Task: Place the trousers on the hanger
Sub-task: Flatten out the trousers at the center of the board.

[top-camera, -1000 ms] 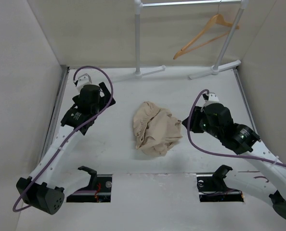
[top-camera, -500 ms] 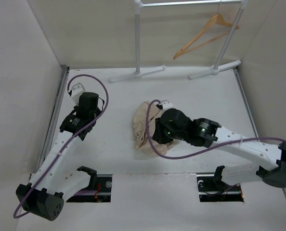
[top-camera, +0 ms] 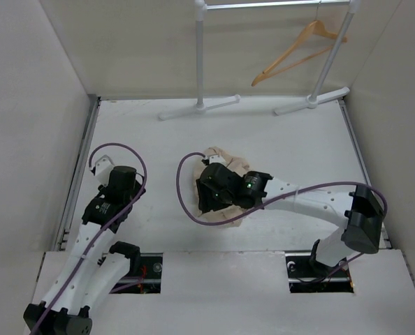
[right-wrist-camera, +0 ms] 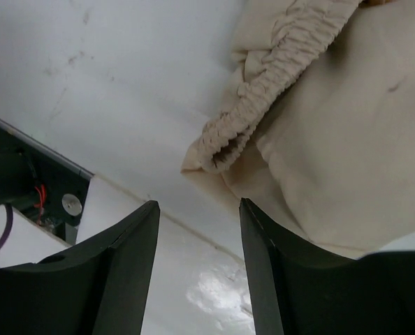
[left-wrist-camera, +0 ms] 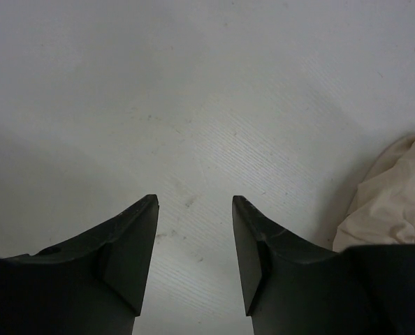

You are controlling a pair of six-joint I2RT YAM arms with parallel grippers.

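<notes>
The beige trousers [top-camera: 226, 155] lie crumpled in the middle of the table, partly hidden under my right arm. In the right wrist view their gathered waistband [right-wrist-camera: 284, 56] is just beyond my right gripper [right-wrist-camera: 199, 204], which is open and empty and hangs over the heap's near-left edge. My left gripper [left-wrist-camera: 193, 202] is also open and empty, above bare table to the left of the trousers [left-wrist-camera: 396, 188]. The tan wooden hanger [top-camera: 298, 47] hangs from the rack rail at the back right, far from both grippers.
The white rack poles [top-camera: 200, 56] and their feet [top-camera: 312, 101] stand at the back of the table. White walls close in the left, right and back. Two dark cut-outs [top-camera: 139, 269] sit at the near edge by the arm bases.
My right arm has swung from the right side leftward over the trousers. My left arm has drawn back from the far left toward the near edge.
</notes>
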